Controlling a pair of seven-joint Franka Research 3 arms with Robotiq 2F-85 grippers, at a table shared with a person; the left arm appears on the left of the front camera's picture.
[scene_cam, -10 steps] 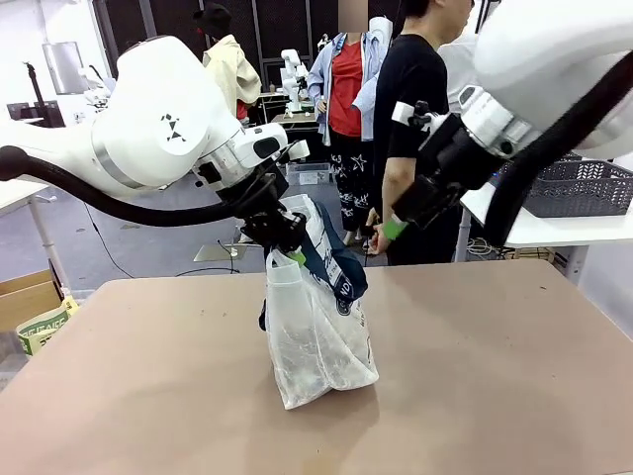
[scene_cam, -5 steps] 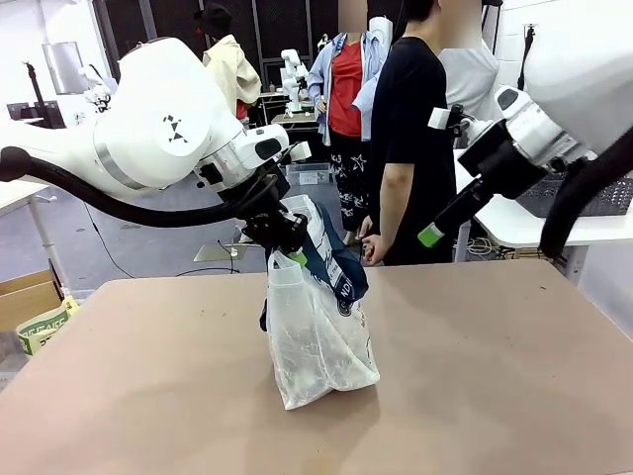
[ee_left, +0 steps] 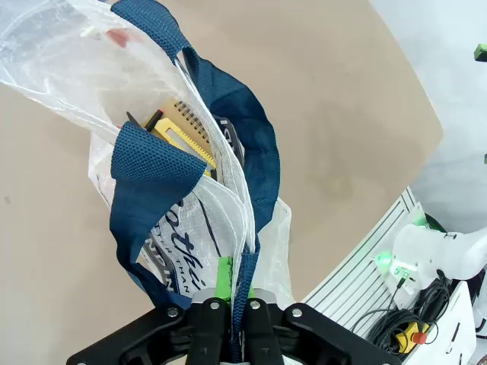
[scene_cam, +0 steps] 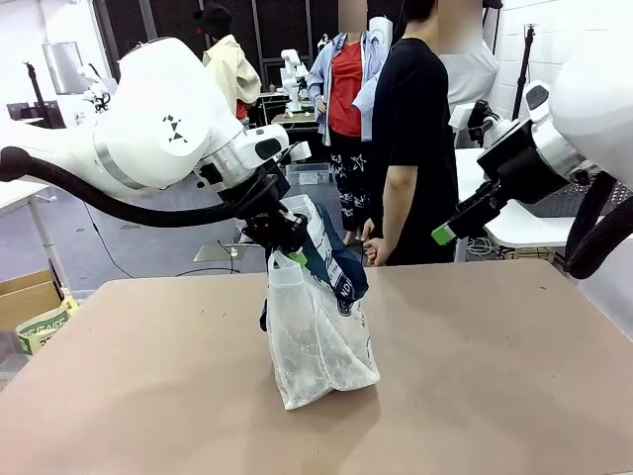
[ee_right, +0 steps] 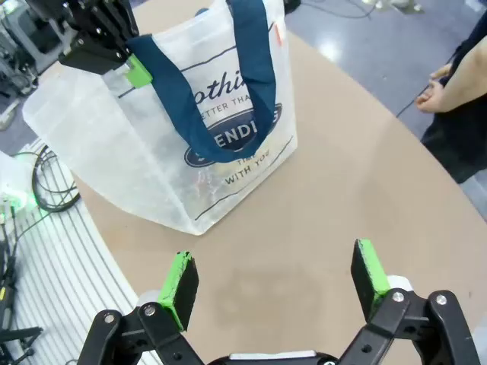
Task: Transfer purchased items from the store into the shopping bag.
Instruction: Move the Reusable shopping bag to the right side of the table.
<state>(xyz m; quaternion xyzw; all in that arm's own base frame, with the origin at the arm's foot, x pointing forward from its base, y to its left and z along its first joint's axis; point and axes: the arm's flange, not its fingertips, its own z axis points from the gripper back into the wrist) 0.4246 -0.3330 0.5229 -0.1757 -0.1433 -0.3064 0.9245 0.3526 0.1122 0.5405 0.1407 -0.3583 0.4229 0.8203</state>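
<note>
Front view: the shopping bag (scene_cam: 318, 341) stands upright on the table (scene_cam: 495, 396), its upper edge clamped in the left tool (scene_cam: 289, 247); the right tool (scene_cam: 447, 230) hangs above the table's far right, fingers apart, holding nothing.

Left wrist view: a yellow spiral-bound notebook (ee_left: 183, 131) lies inside the bag; lettering too creased to read.

Right wrist view: the bag's navy oval logo (ee_right: 232, 142) reads "…ENDI…", with "WITH YOU" beneath.
</note>
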